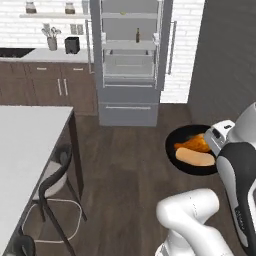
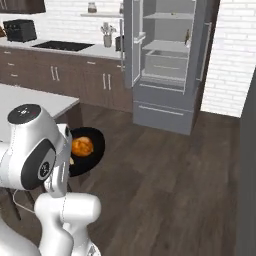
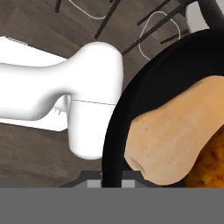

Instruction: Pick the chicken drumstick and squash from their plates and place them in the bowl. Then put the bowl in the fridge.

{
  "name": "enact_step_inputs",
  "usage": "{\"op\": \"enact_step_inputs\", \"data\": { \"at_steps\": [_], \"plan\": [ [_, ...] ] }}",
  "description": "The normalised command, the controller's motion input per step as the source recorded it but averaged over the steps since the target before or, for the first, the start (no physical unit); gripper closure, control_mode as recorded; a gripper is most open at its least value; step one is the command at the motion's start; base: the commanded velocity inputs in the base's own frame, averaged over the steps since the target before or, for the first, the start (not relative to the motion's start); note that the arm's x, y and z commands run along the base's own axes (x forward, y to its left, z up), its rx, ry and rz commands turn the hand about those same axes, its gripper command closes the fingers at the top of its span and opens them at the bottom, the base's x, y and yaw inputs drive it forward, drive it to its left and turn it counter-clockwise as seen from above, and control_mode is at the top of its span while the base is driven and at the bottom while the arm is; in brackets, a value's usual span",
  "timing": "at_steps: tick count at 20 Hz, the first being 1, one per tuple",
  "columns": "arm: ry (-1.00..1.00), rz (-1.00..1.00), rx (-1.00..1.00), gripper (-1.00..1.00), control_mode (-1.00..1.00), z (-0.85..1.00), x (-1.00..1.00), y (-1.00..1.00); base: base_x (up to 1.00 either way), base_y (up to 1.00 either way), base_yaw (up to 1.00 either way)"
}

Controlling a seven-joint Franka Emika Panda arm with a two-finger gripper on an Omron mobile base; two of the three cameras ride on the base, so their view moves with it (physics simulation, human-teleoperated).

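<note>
a white robot arm holds the black bowl (image 1: 181,158) aloft above the dark wooden floor (image 1: 125,170) of a simulated kitchen, its fingers pinched tight on the bowl's rim at the side nearest the arm. in the hand view the rim (image 3: 114,131) runs down to the bottom edge where the fingers sit, though the tips themselves are hard to make out there.

the squash (image 1: 196,158), pale tan and smooth, lies inside the bowl on the near side, and the chicken drumstick (image 1: 194,144), a darker orange-brown, rests just behind it, the two touching. from the right base view the drumstick (image 2: 82,147) shows as a rounded orange lump in the bowl (image 2: 95,150), partly hidden behind the arm. close up in the hand view, the squash (image 3: 175,135) lies against the dark inner wall with the drumstick (image 3: 212,164) pressed against it at the right edge.

the fridge (image 1: 130,107) stands ahead across the floor, well apart from the bowl, with its upper doors swung open on pale grey shelves and a drawer; a small bottle (image 1: 138,34) stands on one shelf. a white worktop (image 1: 25,145) reaches in from the left, with a dark wire-framed stool (image 1: 57,187) beside it.
</note>
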Motion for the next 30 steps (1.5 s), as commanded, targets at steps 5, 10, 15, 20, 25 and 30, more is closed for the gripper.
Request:
{"op": "enact_step_inputs", "data": {
  "at_steps": [5, 10, 15, 20, 25, 30],
  "plan": [
    [0.0, 0.0, 0.0, 1.0, 1.0, 0.0, 0.0, 0.0, 0.96, 0.01, -0.52],
    [0.0, 0.0, 0.0, 1.0, 1.0, 0.0, 0.0, 0.0, 1.0, 0.3, -0.18],
    [0.0, 0.0, 0.0, 1.0, 1.0, 0.0, 0.0, 0.0, 1.0, 0.24, -0.03],
    [0.0, 0.0, 0.0, 1.0, 1.0, 0.0, 0.0, 0.0, 1.0, 0.42, 0.0],
    [0.0, 0.0, 0.0, 1.0, 1.0, 0.0, 0.0, 0.0, 1.0, 0.69, -0.01],
    [0.0, 0.0, 0.0, 1.0, 1.0, 0.0, 0.0, 0.0, 1.0, 0.45, -0.09]
  ]
}}
